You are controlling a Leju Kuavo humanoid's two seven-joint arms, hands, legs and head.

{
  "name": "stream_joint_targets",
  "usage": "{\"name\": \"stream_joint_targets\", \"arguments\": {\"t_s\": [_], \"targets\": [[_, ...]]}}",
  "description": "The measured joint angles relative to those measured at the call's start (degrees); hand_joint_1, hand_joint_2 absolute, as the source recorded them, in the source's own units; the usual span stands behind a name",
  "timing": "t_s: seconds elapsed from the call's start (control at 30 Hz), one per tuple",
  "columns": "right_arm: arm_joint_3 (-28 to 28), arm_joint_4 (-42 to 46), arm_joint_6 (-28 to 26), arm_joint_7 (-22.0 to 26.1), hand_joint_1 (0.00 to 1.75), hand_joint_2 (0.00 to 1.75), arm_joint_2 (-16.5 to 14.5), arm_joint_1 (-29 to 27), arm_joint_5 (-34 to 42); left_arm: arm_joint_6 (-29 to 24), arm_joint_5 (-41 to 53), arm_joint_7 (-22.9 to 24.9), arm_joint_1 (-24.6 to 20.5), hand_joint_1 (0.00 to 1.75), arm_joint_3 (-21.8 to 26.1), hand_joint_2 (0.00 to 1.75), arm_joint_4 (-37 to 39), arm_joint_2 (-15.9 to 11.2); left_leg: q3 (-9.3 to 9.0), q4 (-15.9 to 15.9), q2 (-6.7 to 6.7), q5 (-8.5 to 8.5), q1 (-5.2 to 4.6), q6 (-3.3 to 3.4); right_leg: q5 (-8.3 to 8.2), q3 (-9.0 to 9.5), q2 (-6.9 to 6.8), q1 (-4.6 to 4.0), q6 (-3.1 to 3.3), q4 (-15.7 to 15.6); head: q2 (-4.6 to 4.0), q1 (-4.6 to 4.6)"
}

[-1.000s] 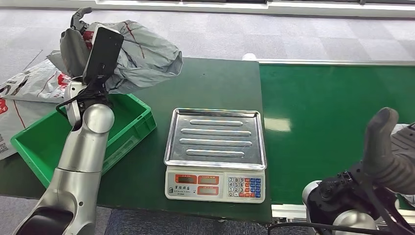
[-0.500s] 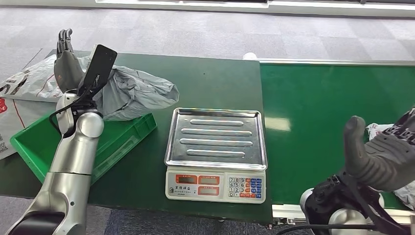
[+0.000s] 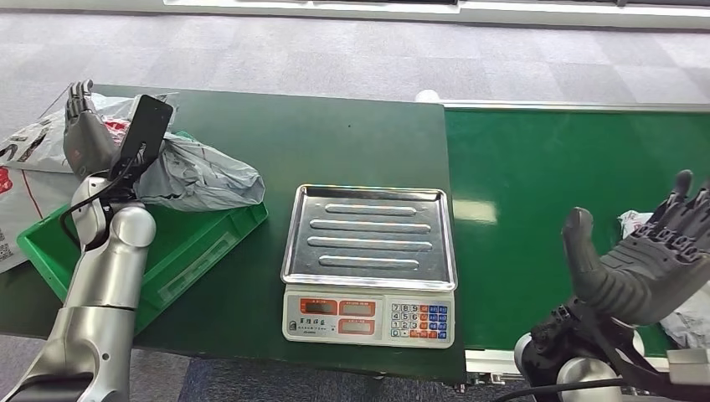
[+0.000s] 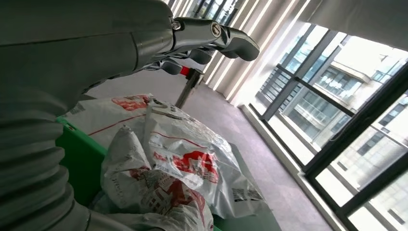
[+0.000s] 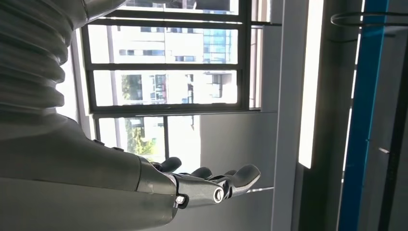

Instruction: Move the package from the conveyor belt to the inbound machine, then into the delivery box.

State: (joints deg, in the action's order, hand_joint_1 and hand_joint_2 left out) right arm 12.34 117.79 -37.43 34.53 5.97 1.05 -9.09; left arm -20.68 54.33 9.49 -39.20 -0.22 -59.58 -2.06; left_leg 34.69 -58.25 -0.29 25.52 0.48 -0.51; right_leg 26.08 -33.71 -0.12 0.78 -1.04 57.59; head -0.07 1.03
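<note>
A grey package (image 3: 201, 172) lies slumped across the far rim of the green delivery box (image 3: 209, 239) at the left end of the worktop (image 3: 352, 138), placing the task near the close of one cycle: the parcel appears delivered, though part of it overhangs the rim onto the worktop and it cannot be told from the head view whether it has fully settled inside. The left hand (image 3: 84, 134) stands raised behind the box, palm upright, fingers (image 3: 80, 90) together and pointing up, holding nothing and apart from the parcel. In the left wrist view the same hand (image 4: 202, 36) reaches out above a heap of white printed bags (image 4: 178, 163) beside the box, fingers extended and empty.

The weighing scale (image 3: 369, 260) that serves as the inbound machine sits at the worktop's middle, its steel tray bare. On the conveyor belt (image 3: 569, 193) to the right, the right hand (image 3: 645, 268) is lifted palm-up with fingers (image 3: 682, 188) spread and gripping nothing, just beside another pale package (image 3: 645, 222) at the belt's near right edge, largely hidden behind it.

The next move likely calls for the right hand to lower and close around that parcel, then carry it to the scale tray.
</note>
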Motion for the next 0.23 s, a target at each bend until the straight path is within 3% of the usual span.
{"name": "stream_joint_targets", "arguments": {"t_s": [0.23], "targets": [[0.83, -0.85, 0.43, -0.20, 0.00, 1.75, 1.60, -1.35, 0.70, 5.94, 10.09, 7.97, -0.45, 0.00, 1.24, 1.75, 5.86, -4.30, 0.00, 0.00, 0.06, 0.00, 0.00, -0.01, 0.00, -0.06, 0.09, 0.01, 0.02, 0.00, 0.00, 0.00]]}}
